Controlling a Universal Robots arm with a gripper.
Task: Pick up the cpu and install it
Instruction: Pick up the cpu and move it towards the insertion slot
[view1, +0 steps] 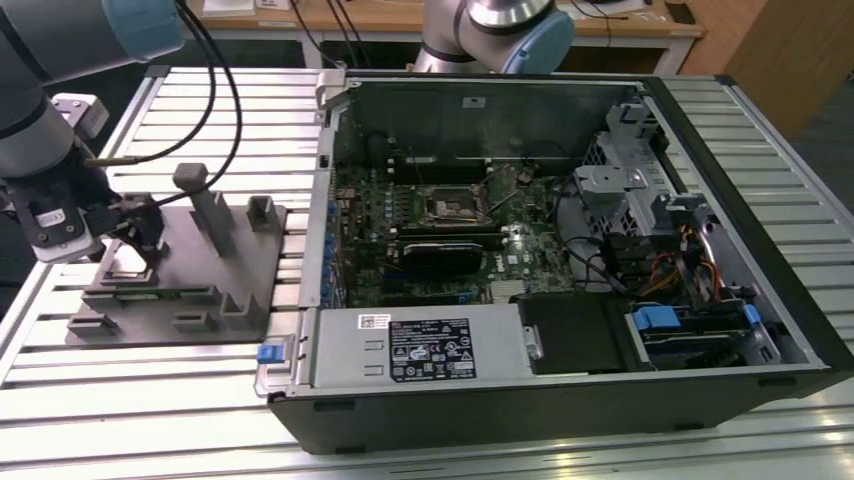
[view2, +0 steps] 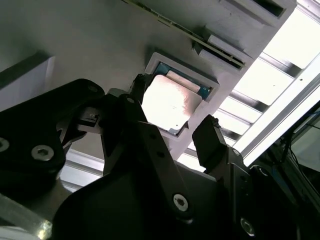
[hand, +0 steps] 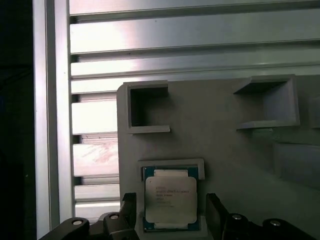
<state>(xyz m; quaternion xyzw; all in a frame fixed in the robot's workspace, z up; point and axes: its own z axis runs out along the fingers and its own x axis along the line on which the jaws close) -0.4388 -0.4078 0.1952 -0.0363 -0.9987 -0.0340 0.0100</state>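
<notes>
Black fingers (hand: 129, 210) of the claw (hand: 170, 212) sit closest in both wrist views. They are apart, one on each side of the cpu (hand: 170, 200), and there is a thin gap between each finger and the chip. The claw is not squeezing anything.

The cpu lies flat, shiny side up, in a small square pocket (hand: 172, 163) with a low grey rim. That pocket is part of a grey plate (hand: 220, 155) that rests on the slatted metal table (hand: 150, 40).

Here is what I think could go wrong. The pocket fits the chip closely, so a finger might land on the rim and not on the chip's edge. If one finger touches first, the chip could tip up and get stuck crooked. Its top looks smooth, so a weak squeeze might let it slip and drop.

Farther along the plate are two open grey boxes (hand: 147, 127). Nothing shows inside them.

In the exterior view, the big computer case (view1: 747, 330) lies open just beside the plate, on the exterior view's right. Inside it are a green board, wires and metal parts. The dark square socket (view1: 451, 205) sits on the board, well apart from the cpu. I cannot tell what is in it.
</notes>
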